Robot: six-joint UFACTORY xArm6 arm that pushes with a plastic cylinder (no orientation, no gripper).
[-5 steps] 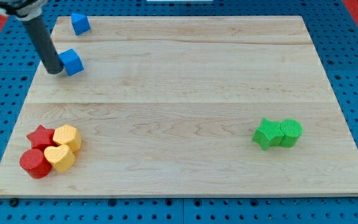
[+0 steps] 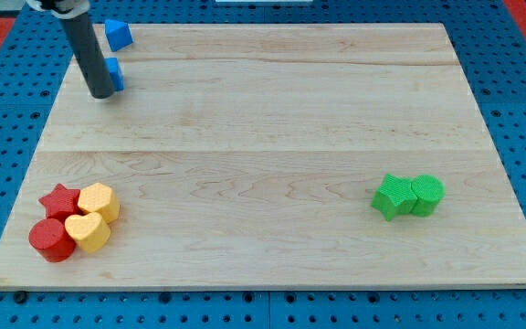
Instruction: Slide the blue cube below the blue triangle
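Note:
The blue triangle (image 2: 118,35) lies at the view's top left corner of the wooden board (image 2: 272,155). The blue cube (image 2: 114,73) sits just below it, mostly hidden behind my dark rod. My tip (image 2: 102,92) rests on the board at the cube's lower left side, touching or nearly touching it.
A red star (image 2: 59,199), a red cylinder (image 2: 51,239), a yellow hexagon-like block (image 2: 99,200) and a yellow heart (image 2: 88,232) cluster at the view's bottom left. Two green blocks (image 2: 407,196) sit at the right.
My tip moved right and slightly up. The blue cube moved up, closer under the blue triangle, and is now partly hidden by the rod.

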